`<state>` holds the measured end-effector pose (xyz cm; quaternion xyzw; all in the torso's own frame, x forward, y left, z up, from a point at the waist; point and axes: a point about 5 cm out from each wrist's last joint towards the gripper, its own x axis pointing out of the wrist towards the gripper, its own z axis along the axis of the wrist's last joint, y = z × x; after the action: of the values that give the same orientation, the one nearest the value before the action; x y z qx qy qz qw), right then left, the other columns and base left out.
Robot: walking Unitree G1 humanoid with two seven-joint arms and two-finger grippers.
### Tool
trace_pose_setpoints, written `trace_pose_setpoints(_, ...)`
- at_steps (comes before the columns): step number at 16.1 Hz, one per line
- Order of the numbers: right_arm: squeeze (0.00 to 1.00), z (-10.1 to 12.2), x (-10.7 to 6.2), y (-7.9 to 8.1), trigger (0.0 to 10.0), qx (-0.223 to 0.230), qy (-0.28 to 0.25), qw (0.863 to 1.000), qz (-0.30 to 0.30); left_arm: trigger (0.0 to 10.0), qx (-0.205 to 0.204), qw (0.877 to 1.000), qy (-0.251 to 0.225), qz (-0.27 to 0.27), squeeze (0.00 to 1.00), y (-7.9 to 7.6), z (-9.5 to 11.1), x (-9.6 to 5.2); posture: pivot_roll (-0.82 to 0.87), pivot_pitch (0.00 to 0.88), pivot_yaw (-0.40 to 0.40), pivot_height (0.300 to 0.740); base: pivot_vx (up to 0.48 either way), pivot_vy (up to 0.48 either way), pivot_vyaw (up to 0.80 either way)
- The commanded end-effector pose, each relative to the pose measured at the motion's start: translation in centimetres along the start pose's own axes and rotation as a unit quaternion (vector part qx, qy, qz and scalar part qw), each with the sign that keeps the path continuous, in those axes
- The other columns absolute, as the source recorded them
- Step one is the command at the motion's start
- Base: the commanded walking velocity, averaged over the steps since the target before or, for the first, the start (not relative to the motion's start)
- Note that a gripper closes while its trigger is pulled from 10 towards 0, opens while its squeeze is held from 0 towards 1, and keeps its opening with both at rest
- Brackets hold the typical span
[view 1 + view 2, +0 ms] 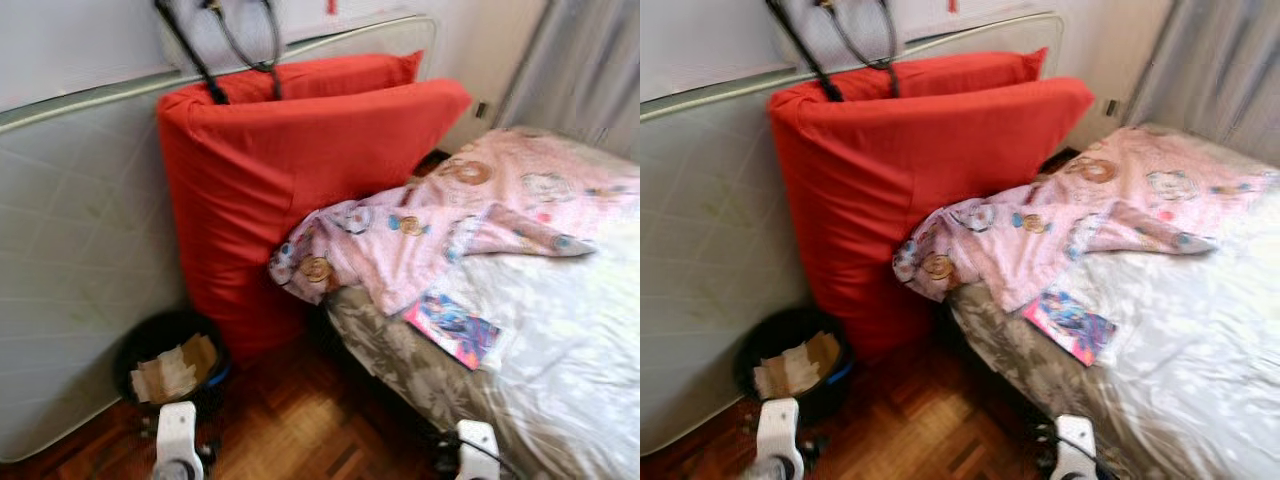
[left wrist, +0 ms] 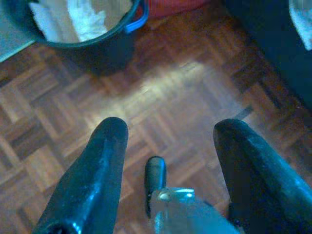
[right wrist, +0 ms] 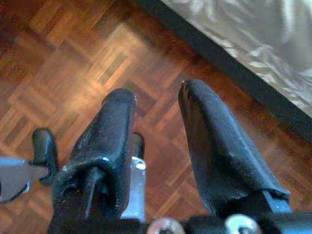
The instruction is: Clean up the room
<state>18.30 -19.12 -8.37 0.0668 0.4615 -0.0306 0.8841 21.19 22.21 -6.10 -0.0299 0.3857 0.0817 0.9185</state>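
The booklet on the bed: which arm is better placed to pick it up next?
Probably the right. The booklet lies on the bed, on the robot's right. The right pincer hangs open beside the bed edge; the left pincer, also open, is near the bin.

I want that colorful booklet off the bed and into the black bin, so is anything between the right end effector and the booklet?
Nothing visible blocks it. The booklet lies in the open on the grey bedspread, just below the pink blanket. The right end effector hangs open, low over the parquet floor beside the bed edge.

one red cushion (image 1: 300, 170), one bin (image 1: 170, 365), one magazine (image 1: 455, 328), one pink blanket (image 1: 450, 225)
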Motion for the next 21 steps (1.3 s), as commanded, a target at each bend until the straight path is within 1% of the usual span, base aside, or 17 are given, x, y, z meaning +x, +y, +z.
trace_pose_setpoints(1,0.00,-0.1,0.0,0.3,10.0,0.008,0.002,1.000,0.004,10.0,-0.012,1.000,0.013,0.003,0.00,-0.1,-0.8,-0.2,0.08,0.000,-0.088,0.740,0.000,0.000,0.00)
trace_pose_setpoints(4,0.00,0.0,0.0,0.2,10.0,0.012,0.004,1.000,0.001,10.0,-0.012,1.000,0.014,0.001,0.00,-0.2,-0.7,-0.1,0.06,0.000,-0.080,0.740,0.000,0.000,0.00)
trace_pose_setpoints(5,0.00,0.0,0.1,0.2,10.0,0.020,0.003,1.000,-0.002,10.0,-0.011,1.000,0.014,-0.001,0.00,-0.2,-0.7,-0.1,0.06,0.000,-0.081,0.740,0.000,0.000,0.00)
trace_pose_setpoints(8,0.00,0.1,0.1,0.3,10.0,0.025,0.000,1.000,0.004,10.0,-0.014,1.000,0.009,-0.001,0.00,-0.2,-0.5,-0.1,0.09,0.000,-0.089,0.740,0.000,0.000,0.00)
trace_pose_setpoints(9,0.00,0.1,0.1,0.4,10.0,0.027,0.000,1.000,0.005,10.0,-0.012,1.000,0.003,-0.001,0.00,-0.1,-0.3,0.0,0.08,0.000,-0.083,0.740,0.000,0.000,0.00)
trace_pose_setpoints(12,0.00,0.1,0.1,0.5,10.0,0.028,0.001,1.000,0.007,10.0,-0.009,1.000,0.008,0.001,0.00,0.0,-0.3,0.0,0.08,0.000,-0.073,0.740,0.000,0.000,0.00)
trace_pose_setpoints(13,0.00,0.1,0.1,0.8,10.0,0.032,-0.002,0.999,0.011,10.0,-0.003,1.000,0.013,-0.001,0.00,0.2,-0.3,0.0,0.08,0.000,-0.049,0.740,0.000,0.000,0.00)
trace_pose_setpoints(15,0.00,0.1,0.2,1.1,10.0,0.038,-0.003,0.999,0.011,10.0,0.006,1.000,0.015,-0.002,0.00,0.5,-0.2,-0.1,0.08,0.000,-0.035,0.740,0.000,0.000,0.00)
trace_pose_setpoints(21,0.00,-0.1,0.2,1.4,10.0,0.042,-0.002,0.999,0.016,10.0,0.002,1.000,0.008,-0.002,0.00,0.8,-0.2,-0.1,0.08,0.000,-0.029,0.740,0.000,0.000,0.00)
